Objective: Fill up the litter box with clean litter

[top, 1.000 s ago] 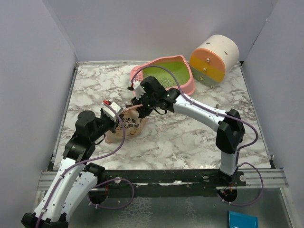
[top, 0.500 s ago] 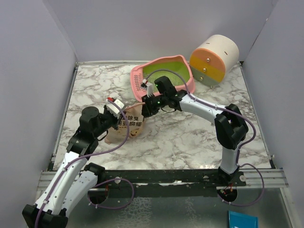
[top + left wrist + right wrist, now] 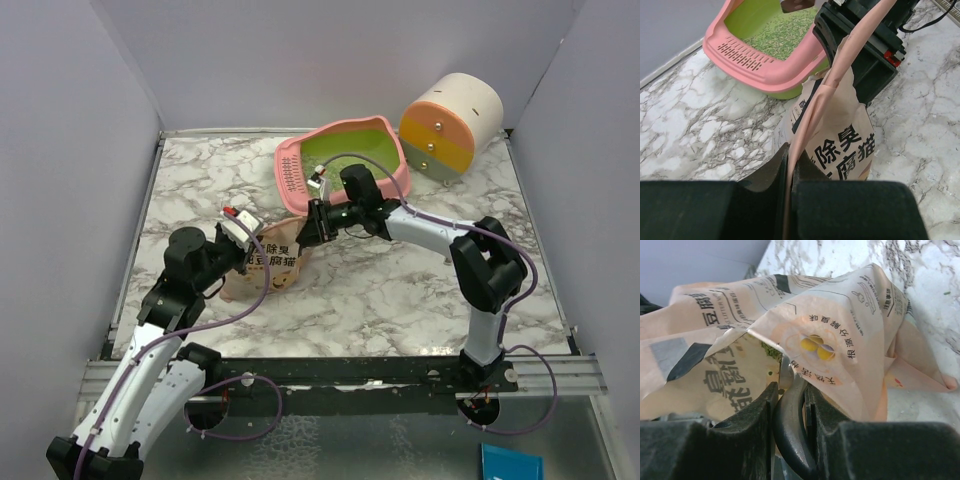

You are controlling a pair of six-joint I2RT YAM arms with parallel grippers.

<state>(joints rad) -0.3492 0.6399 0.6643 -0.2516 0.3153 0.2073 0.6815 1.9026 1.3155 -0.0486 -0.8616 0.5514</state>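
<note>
The pink litter box (image 3: 296,166) with its green inside stands at the back centre and holds some greenish litter (image 3: 782,36). Its slotted grille (image 3: 742,52) faces left. The tan pouch (image 3: 272,262) stands in front of it. My left gripper (image 3: 243,246) is shut on the pouch's top edge (image 3: 812,107). My right gripper (image 3: 313,222) is shut on the dark handle of the scoop (image 3: 790,427). The scoop's metal end reaches into the pouch mouth (image 3: 760,347), where green granules (image 3: 771,351) show. The scoop's bowl is hidden inside.
A white-orange-yellow round drawer cabinet (image 3: 450,125) stands at the back right. The right arm (image 3: 430,232) stretches across in front of the litter box. Grey walls close off the marble table (image 3: 400,290) on three sides.
My right gripper has turned at the pouch's mouth on the litter-box side. The right elbow has hardly moved. The left gripper has kept its hold on the pouch.
</note>
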